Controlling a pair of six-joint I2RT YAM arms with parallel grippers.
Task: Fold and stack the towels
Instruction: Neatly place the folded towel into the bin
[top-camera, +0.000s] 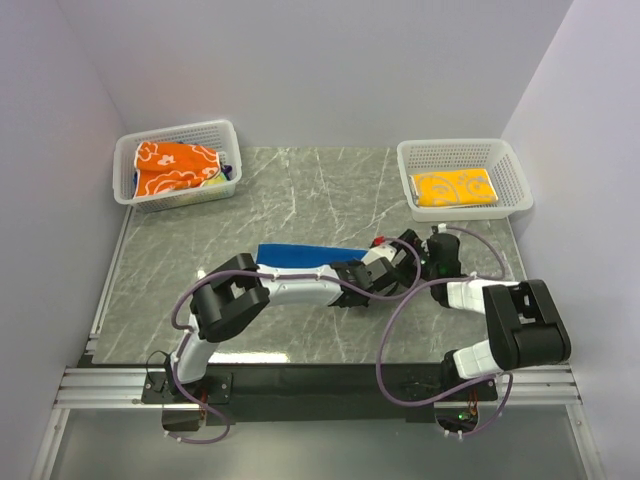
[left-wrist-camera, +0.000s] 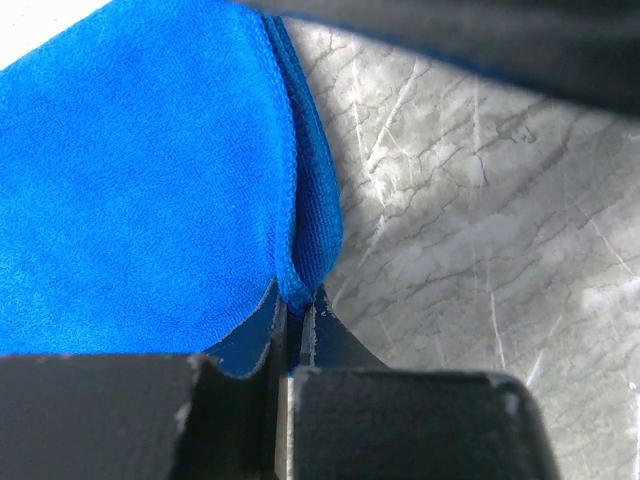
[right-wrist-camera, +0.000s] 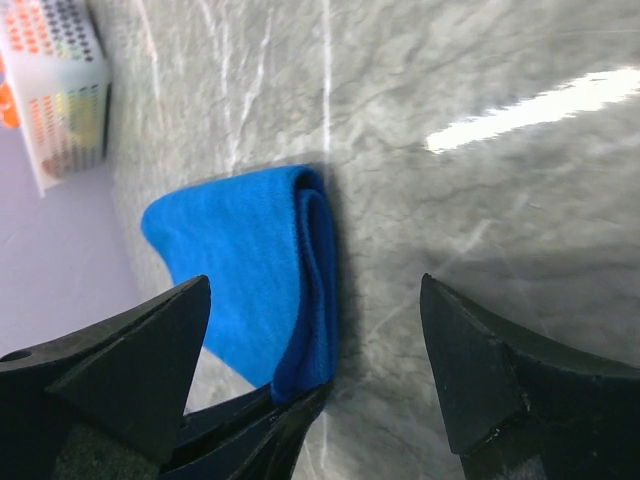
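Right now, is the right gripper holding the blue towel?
No, the right gripper stands wide open; the left gripper pinches the blue towel.

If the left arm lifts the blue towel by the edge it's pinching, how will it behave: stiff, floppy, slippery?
Probably floppy: the blue towel curls in soft folded layers at its edge, so the free part should drape. It is likely light, being thin cloth. The left gripper pinches only the folded edge, so the layers may slide apart.
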